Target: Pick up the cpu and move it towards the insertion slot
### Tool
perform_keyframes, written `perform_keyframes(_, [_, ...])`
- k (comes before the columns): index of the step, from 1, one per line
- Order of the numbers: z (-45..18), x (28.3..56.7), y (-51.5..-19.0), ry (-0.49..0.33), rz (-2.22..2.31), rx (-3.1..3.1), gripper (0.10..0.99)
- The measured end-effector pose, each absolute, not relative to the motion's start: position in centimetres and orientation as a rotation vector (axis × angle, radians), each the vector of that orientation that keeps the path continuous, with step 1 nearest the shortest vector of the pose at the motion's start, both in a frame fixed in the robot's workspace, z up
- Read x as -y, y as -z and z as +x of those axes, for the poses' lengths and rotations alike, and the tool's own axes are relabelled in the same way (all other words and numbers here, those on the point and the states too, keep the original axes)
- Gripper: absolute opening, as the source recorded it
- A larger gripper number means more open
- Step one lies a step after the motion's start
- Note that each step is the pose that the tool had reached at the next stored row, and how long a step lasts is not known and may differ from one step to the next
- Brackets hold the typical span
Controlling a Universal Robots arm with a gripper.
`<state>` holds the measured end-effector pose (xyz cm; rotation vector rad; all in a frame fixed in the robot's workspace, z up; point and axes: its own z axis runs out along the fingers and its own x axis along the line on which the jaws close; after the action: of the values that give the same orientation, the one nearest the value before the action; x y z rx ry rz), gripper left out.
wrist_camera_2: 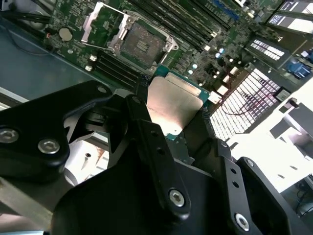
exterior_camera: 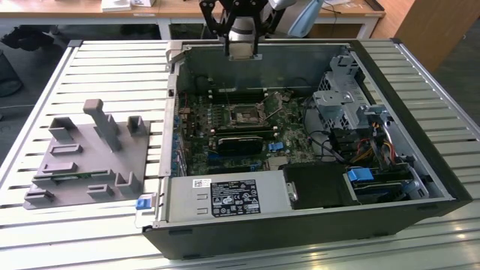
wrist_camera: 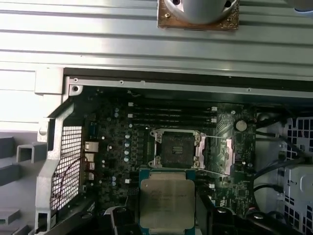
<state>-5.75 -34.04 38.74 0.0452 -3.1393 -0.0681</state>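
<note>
- The hand (wrist_camera_2: 177, 115) is closed on the cpu (wrist_camera_2: 173, 105); in the second wrist view its black fingers (wrist_camera_2: 146, 132) press on two opposite edges of the chip.
- In the first wrist view the cpu (wrist_camera: 167, 203) shows its shiny silver top with a green rim, and it is held flat between the dark finger parts.
- The cpu is in the air above the motherboard (wrist_camera: 122, 142), inside the open computer case (exterior_camera: 420, 185); it touches nothing except the hand.
- The insertion slot (wrist_camera: 175, 148) is a square black socket with a silver frame, and its metal cover (wrist_camera: 217, 155) is swung open to one side.
- In both wrist views the cpu is just beside the insertion slot (wrist_camera_2: 142, 45), not over it.
- In the exterior view the hand (exterior_camera: 241, 49) hangs above the far wall of the case, and the insertion slot (exterior_camera: 245, 115) lies below it, nearer to the camera.
- On the counter (exterior_camera: 112, 67), at the exterior view's left of the case, stands a grey plastic fixture (exterior_camera: 86, 160) with several upright blocks.
</note>
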Motion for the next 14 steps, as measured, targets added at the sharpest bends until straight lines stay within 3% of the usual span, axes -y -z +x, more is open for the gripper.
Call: perform_keyframes(14, [-3.5, 32.9, -38.5, 0.068, 0.045, 3.141, 0.541])
